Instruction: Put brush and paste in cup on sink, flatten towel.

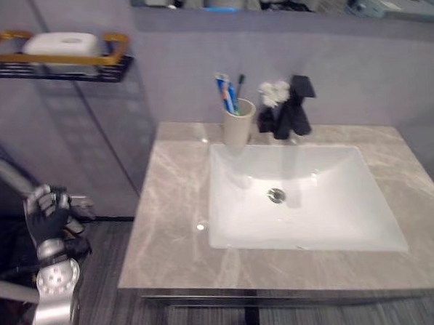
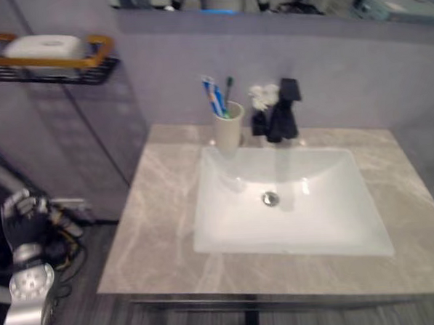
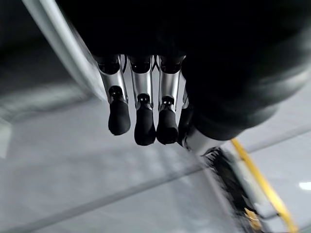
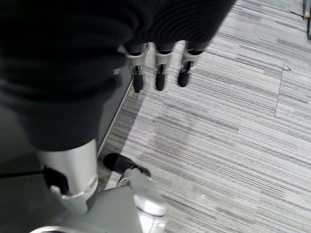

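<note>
Toothbrush (image 1: 238,85) and paste tube (image 1: 226,93) stand upright together in the beige cup (image 1: 237,124), which sits on the marble tabletop (image 1: 169,230) at its back edge, touching the back left corner of the white sink basin (image 1: 328,200) and just left of the black faucet (image 1: 293,107). In the left eye view the left robot hand (image 1: 48,210) is raised off the tabletop's left edge, well apart from the cup, forearm upright, fingers curled nearly shut and holding nothing. The right eye view shows a black wire shelf (image 2: 48,69) on the wall beyond the left edge, carrying a white plastic box. In the left wrist view that robot hand's fingers (image 3: 119,114) are curled side by side over a grey surface, empty. In the right wrist view the right robot hand (image 4: 158,68) points down at the striped floor (image 4: 233,145), fingers straight and relaxed, gripping nothing.
</note>
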